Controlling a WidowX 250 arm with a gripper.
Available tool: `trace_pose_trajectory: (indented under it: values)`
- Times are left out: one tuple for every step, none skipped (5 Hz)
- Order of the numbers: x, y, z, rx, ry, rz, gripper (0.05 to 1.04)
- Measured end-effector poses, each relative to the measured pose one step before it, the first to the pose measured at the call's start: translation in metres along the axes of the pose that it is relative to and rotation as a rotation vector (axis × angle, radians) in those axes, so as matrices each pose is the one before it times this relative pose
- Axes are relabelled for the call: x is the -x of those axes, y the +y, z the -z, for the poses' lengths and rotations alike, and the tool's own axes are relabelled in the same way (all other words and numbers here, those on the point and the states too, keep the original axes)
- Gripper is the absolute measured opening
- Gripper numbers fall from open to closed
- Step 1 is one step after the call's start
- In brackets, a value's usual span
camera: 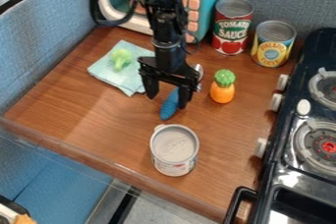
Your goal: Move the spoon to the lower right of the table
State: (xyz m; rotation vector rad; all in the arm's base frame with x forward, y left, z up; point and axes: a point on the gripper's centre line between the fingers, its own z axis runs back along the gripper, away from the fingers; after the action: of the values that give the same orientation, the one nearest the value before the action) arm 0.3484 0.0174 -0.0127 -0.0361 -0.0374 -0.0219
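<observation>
Camera view: fingers [151, 86] spread, seemingly astride blue-handled spoon [170, 104]; grey-lidded can [174, 150] nearby

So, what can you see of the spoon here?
The spoon has a thick blue handle and a shiny, metal-looking head. It lies on the wooden table, handle end toward the near can, head toward the red can. The open gripper hangs over it, hiding part; whether the fingers touch it, I cannot tell.

The black robot arm [162, 24] comes in from the top edge, left of centre, its wrist [168, 53] nearly upright; the gripper [168, 101] hangs below, pointing down, its two black fingers [151, 83] spread apart with a gap between their tips
</observation>
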Motion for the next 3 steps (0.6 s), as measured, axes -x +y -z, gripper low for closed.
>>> trace_pose_trajectory:
  values:
    - [0.0021,-0.00677,0.00703,-0.0137,0.0379,0.0194,0.944]
    - [0.0009,-0.00246,0.00094,-0.0248,0.004,0.0227,0.653]
    - [0.00739,0.00102,0.00164,-0.0379,0.0255,0.0318,0.431]
